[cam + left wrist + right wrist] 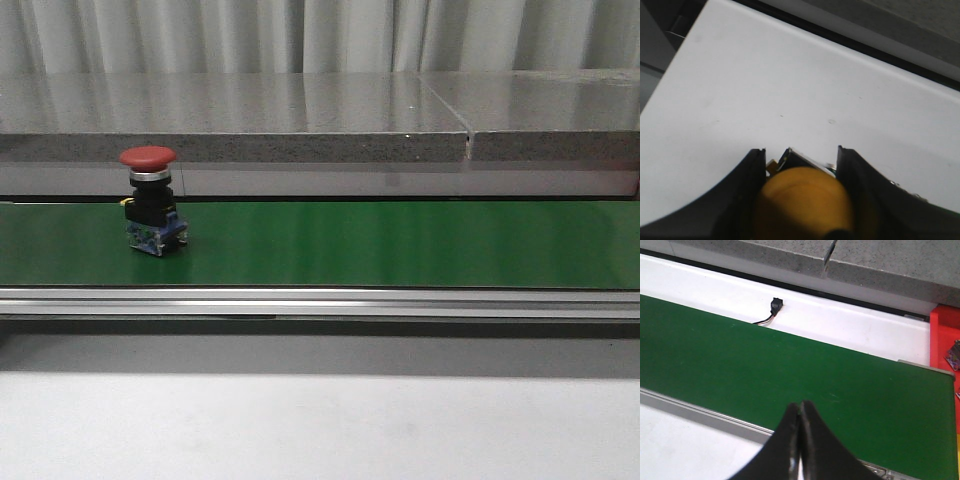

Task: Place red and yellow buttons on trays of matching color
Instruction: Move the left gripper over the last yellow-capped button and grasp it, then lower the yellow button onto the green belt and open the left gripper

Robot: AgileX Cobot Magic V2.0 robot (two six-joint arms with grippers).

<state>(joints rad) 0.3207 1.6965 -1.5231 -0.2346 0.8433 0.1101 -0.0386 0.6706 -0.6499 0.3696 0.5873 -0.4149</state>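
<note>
Between our left fingers: yellow button (805,200) sits clamped in the left gripper (802,192) over the white table (765,85), carried so we can reach its tray
Right gripper (800,440): fingers pressed together on nothing, parked above the green belt (790,370)
On the belt: red button (150,200) stands upright at the left, waiting for pickup
Far end: red tray (943,335) only a cropped corner; we see only a sliver of the yellow tray, and neither arm shows in the front view
</note>
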